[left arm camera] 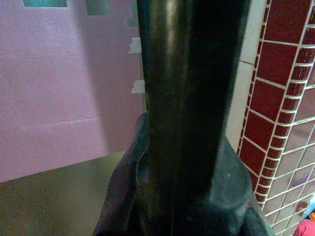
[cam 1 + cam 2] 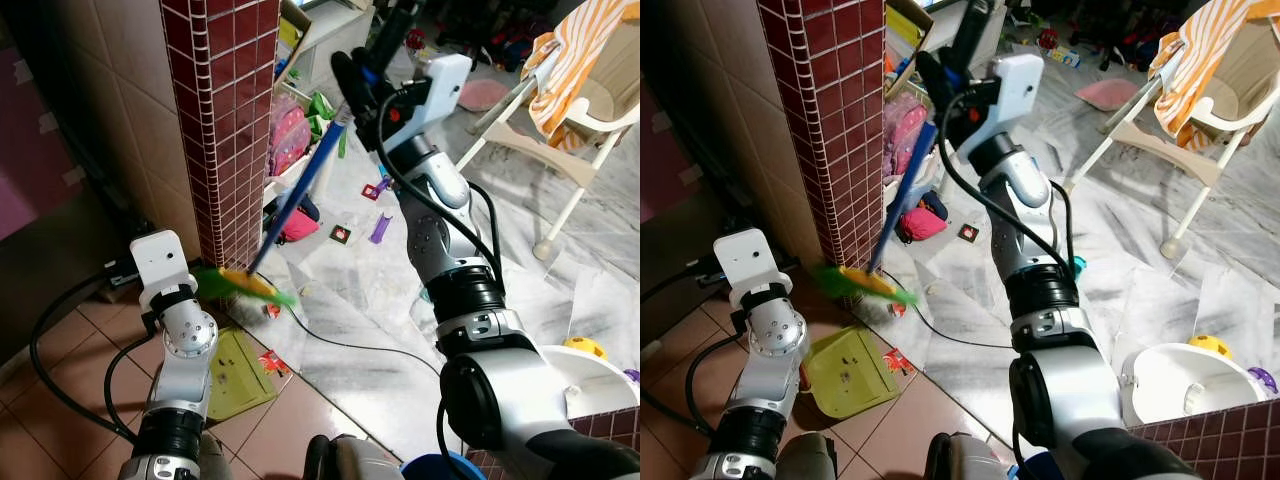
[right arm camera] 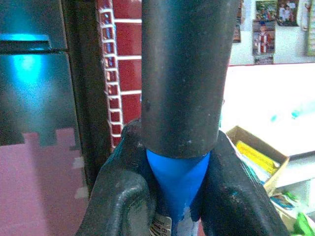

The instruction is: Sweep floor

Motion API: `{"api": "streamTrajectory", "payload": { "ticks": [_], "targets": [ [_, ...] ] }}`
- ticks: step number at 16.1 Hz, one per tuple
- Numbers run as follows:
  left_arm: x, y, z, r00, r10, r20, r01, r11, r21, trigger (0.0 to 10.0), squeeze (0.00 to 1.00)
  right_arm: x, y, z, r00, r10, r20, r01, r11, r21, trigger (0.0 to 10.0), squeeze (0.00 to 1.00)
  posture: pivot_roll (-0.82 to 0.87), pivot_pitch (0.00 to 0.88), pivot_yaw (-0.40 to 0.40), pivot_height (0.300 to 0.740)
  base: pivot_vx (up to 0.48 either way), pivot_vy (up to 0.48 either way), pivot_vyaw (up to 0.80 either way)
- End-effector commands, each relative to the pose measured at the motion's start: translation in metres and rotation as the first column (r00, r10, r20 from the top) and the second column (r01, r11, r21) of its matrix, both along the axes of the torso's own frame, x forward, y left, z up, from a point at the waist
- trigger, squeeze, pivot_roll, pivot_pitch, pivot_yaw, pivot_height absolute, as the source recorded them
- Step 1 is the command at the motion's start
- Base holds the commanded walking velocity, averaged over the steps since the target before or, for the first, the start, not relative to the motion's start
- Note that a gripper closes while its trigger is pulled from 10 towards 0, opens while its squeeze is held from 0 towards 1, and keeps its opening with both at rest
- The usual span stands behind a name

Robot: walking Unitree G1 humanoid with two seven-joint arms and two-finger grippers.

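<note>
My right gripper (image 2: 352,88) is raised in front of me and shut on the blue broom handle (image 2: 300,195); in the right wrist view the handle (image 3: 177,189) sits clamped between the dark fingers. The handle slants down to the blurred green and yellow broom head (image 2: 250,284) at the foot of the red tiled pillar (image 2: 225,120). An olive-green dustpan (image 2: 236,378) lies flat on the brown tiles below it. My left arm (image 2: 185,340) reaches down beside the pan. In the left wrist view my left gripper (image 1: 184,206) is closed around a black pole, the dustpan's handle.
A black cable (image 2: 345,338) crosses the marble floor. Red wrappers (image 2: 273,362) lie by the pan. Toys (image 2: 382,228) and a pink bag (image 2: 288,135) clutter the floor past the pillar. At right stand a white chair with a striped towel (image 2: 572,70) and a white tub (image 2: 600,378).
</note>
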State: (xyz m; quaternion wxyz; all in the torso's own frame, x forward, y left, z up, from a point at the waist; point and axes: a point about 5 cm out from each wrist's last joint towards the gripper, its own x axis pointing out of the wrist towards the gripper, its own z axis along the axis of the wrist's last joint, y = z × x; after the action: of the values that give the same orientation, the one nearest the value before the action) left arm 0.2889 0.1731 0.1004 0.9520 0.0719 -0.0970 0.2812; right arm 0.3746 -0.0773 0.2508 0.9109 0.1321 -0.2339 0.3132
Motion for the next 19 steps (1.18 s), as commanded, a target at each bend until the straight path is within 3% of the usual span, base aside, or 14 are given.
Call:
{"api": "streamTrajectory", "payload": {
  "ticks": [1,6,11,14,15,18,19],
  "targets": [
    [-0.003,-0.007,-0.006,0.999,-0.025,-0.028,0.025,1.0,-0.002,10.0,0.0,0.003,-0.009,0.014,0.997,-0.045,0.058,0.045,0.999,-0.008,10.0,0.0,0.03,0.139,-0.161,0.74,0.0,0.0,0.0],
    [-0.006,-0.007,-0.007,0.999,-0.028,-0.036,0.027,1.0,-0.006,10.0,0.0,0.008,-0.016,0.018,0.981,-0.095,0.168,0.12,0.982,-0.143,10.0,0.0,0.04,0.153,-0.162,0.74,0.0,0.0,0.0],
    [-0.008,-0.007,-0.007,0.999,-0.03,-0.042,0.03,0.999,-0.014,10.0,0.0,0.009,-0.019,0.022,0.95,-0.21,0.232,0.243,0.962,-0.124,10.0,0.0,0.04,0.162,-0.16,0.74,0.0,0.0,0.0],
    [-0.007,-0.01,-0.003,0.998,-0.059,-0.027,0.058,0.998,-0.016,10.0,0.0,-0.002,0.007,-0.025,0.953,-0.223,0.207,0.262,0.947,-0.186,10.0,0.0,0.06,0.181,-0.157,0.74,0.0,0.0,0.0],
    [-0.008,-0.009,-0.002,0.998,-0.056,-0.027,0.056,0.998,-0.017,10.0,0.0,-0.009,0.018,-0.048,0.965,-0.204,0.163,0.237,0.947,-0.219,10.0,0.0,0.07,0.189,-0.158,0.74,0.0,0.0,0.0],
    [-0.007,-0.007,0.0,0.998,-0.05,-0.023,0.05,0.999,-0.02,10.0,0.0,-0.021,0.039,-0.086,0.984,-0.174,0.029,0.175,0.953,-0.249,10.0,0.0,0.09,0.199,-0.165,0.74,0.0,0.0,0.0],
    [-0.006,-0.007,0.001,0.998,-0.052,-0.02,0.051,0.998,-0.02,10.0,0.0,-0.033,0.052,-0.107,0.992,-0.124,-0.029,0.111,0.956,-0.272,10.0,0.0,0.1,0.199,-0.168,0.74,0.0,0.0,0.0]
  ]
}}
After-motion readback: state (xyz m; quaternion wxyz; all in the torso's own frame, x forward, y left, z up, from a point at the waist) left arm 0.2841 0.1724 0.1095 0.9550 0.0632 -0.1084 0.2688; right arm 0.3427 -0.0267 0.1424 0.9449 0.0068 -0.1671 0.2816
